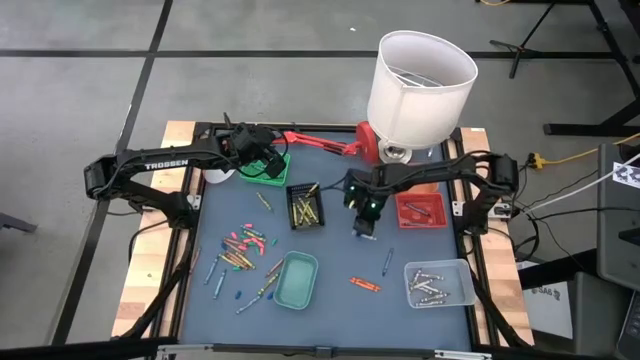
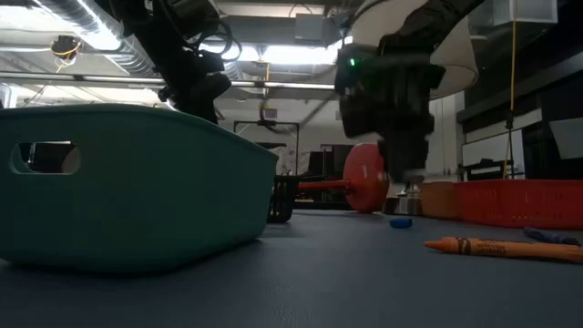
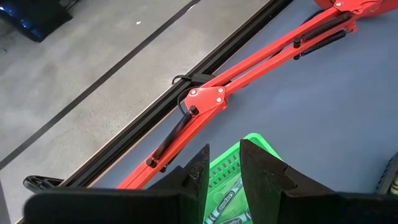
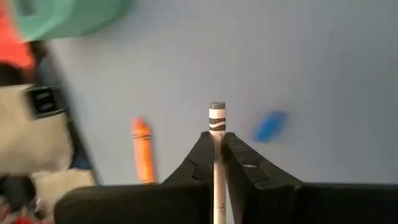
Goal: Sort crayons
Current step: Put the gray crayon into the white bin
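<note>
A white-wrapped crayon with dark bands (image 4: pixel 216 149) stands pinched between the right claw's (image 4: pixel 216 144) fingers, flat end out. An orange crayon (image 2: pixel 488 248) lies flat on the tabletop (image 1: pixel 340 255), a blue one (image 1: pixel 387 262) near it. Many mixed-colour crayons (image 1: pixel 244 250) lie scattered on the left side.

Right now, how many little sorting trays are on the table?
6: green tray under the left gripper, black tray mid-table, red tray at right, orange tray behind it, teal tray in front, clear tray front right.
</note>
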You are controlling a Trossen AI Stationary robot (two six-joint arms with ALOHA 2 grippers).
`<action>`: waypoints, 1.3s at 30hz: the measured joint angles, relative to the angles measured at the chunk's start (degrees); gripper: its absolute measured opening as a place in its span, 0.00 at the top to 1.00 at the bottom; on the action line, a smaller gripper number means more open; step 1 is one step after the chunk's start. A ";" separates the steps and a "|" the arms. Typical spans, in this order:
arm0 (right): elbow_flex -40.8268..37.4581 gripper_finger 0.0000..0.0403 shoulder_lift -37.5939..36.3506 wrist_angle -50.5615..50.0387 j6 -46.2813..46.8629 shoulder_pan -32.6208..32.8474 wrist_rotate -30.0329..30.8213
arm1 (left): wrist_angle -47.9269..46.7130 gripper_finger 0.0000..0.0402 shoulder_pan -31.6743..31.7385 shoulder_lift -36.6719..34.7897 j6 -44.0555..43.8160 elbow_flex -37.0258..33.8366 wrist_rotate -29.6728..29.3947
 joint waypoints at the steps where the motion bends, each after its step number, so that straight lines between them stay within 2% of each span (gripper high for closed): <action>1: 0.85 0.97 -0.01 0.03 -0.02 0.94 -1.10 | -0.01 0.82 0.00 0.00 0.00 0.00 0.01; 5: 5.32 0.97 -0.01 -0.99 -0.38 4.92 -4.46 | -0.02 0.82 -0.07 0.00 0.00 0.00 0.00; 11: 14.63 0.97 -0.08 -9.00 -3.83 11.44 -4.16 | -0.02 0.82 -0.09 0.00 0.00 0.00 0.00; 20: 24.85 0.97 -0.12 -22.49 -4.63 20.96 4.91 | -1.39 0.82 -0.09 0.00 0.00 0.00 0.02; 28: 25.43 0.97 -0.18 -33.19 -4.00 30.49 13.43 | -1.50 0.82 -0.81 0.00 0.00 0.00 0.39; 35: 25.10 0.97 -0.18 -37.99 2.92 38.86 22.57 | -1.51 0.82 -2.89 0.00 0.01 0.00 0.47; 39: 22.16 0.97 -0.21 -39.10 7.35 42.62 24.20 | -1.54 0.82 -4.45 0.00 0.02 0.00 0.62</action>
